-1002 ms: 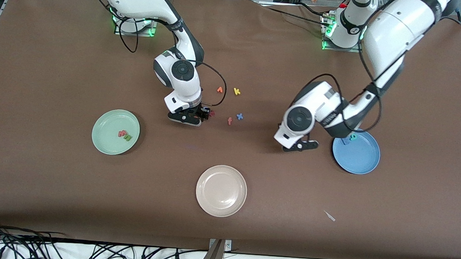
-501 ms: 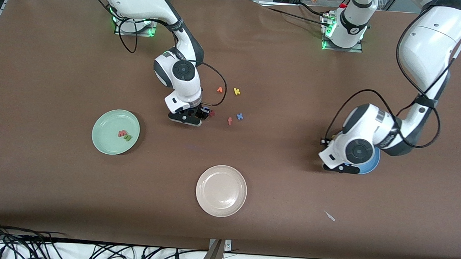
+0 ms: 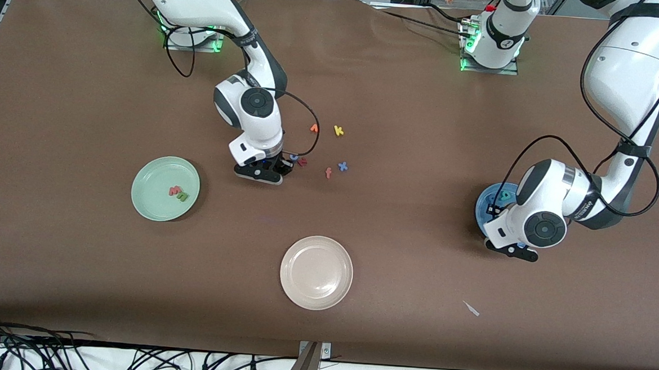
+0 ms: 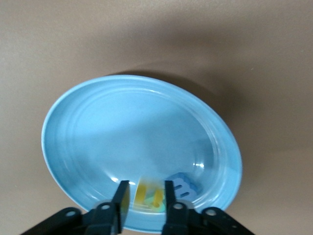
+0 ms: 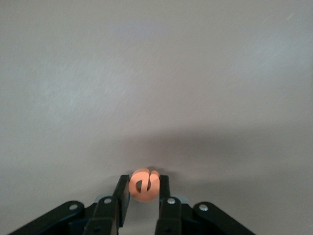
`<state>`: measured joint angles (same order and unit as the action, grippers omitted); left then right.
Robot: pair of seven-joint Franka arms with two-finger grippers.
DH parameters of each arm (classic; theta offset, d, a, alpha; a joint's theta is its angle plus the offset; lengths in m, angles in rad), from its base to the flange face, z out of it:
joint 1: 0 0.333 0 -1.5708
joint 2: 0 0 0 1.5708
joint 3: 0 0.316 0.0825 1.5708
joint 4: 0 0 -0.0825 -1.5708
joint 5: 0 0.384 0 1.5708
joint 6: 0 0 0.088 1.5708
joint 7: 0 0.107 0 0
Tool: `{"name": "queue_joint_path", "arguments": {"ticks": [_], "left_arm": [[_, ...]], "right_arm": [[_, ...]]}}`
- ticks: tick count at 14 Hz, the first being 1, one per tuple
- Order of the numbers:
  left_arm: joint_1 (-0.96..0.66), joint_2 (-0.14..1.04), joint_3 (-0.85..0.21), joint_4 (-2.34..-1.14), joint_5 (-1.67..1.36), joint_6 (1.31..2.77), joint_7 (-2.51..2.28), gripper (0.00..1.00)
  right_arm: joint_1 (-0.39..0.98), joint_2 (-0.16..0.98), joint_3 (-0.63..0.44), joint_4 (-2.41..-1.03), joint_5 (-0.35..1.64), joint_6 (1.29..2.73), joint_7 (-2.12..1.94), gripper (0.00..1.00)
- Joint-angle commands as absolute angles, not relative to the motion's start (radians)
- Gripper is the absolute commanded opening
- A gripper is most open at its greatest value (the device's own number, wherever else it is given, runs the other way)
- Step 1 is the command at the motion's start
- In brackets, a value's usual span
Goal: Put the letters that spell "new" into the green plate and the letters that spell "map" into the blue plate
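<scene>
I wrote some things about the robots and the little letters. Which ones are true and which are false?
1. The right gripper is shut on the orange "e". True.
2. The green plate has nothing in it. False: a red "w" and a green "n" lie in it.
3. The left gripper is over the blue plate. True.
4. The beige-white plate holds the yellow "k". False: that plate holds nothing; the "k" lies on the table.
</scene>
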<state>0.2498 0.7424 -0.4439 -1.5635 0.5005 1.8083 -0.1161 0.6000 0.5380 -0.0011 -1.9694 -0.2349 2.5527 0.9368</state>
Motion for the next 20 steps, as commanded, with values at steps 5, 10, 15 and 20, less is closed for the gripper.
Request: {"name": "queue_joint_path", "arguments": {"ticks": [5,10,15,20], "left_arm": [[0.242,0.698,-0.436,-1.486,0.503,1.689,-0.069,1.00],[0.271,0.621,-0.437,-1.486,0.388,1.612,-0.072,1.00],[0.341,0.528,-0.425,-1.489,0.221,1.571,-0.078,1.00],[0.233,0.281,-0.221,-1.623,0.083,1.640,-0.078,1.00]], "right_arm": [[0.571,0.437,-0.116,-1.802,-0.172,2.157,0.503,0.21],[0.568,0.402,-0.348,-1.821,-0.030,2.135,-0.019,0.21],[0.554,0.397,-0.437,-1.965,0.034,2.322,-0.222,0.21],[0.546,0.387,-0.437,-2.023,0.084,2.390,-0.222,0.64]]}}
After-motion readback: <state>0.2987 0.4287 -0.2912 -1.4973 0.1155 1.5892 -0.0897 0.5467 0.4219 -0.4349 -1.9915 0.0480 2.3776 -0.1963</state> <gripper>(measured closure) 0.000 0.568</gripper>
